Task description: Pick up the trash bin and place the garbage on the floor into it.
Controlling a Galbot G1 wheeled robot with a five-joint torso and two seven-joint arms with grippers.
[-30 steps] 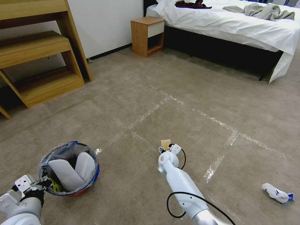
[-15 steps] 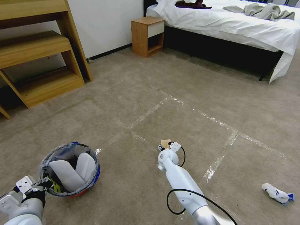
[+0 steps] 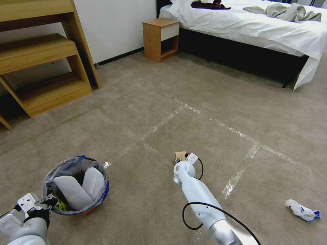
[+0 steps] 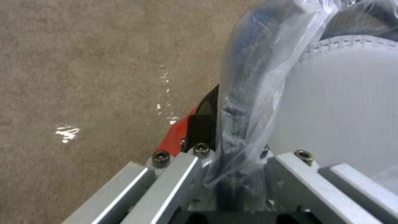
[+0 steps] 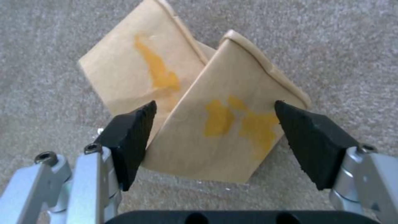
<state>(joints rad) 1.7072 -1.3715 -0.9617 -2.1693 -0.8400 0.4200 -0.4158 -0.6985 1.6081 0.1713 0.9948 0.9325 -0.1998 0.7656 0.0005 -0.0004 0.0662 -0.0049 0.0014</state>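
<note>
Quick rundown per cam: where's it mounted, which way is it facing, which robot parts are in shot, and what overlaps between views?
Head view: on the head, facing forward and down at the carpet; both arms show, left gripper at the trash bin rim, right gripper at the paper cup.
Left wrist view: on the left wrist, looking along its jaws, shut on the bin's lined rim.
Right wrist view: on the right wrist, looking down past open jaws straddling the cup.
Shared: bin in head and left wrist views; cup in head and right wrist views.

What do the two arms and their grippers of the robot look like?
Both arms are glossy white with silver-grey sections. A black cable loops along the right arm. The right gripper has black wedge-shaped pads on silver metal fingers with dark screws. The left gripper has similar silver fingers and screws.
</note>
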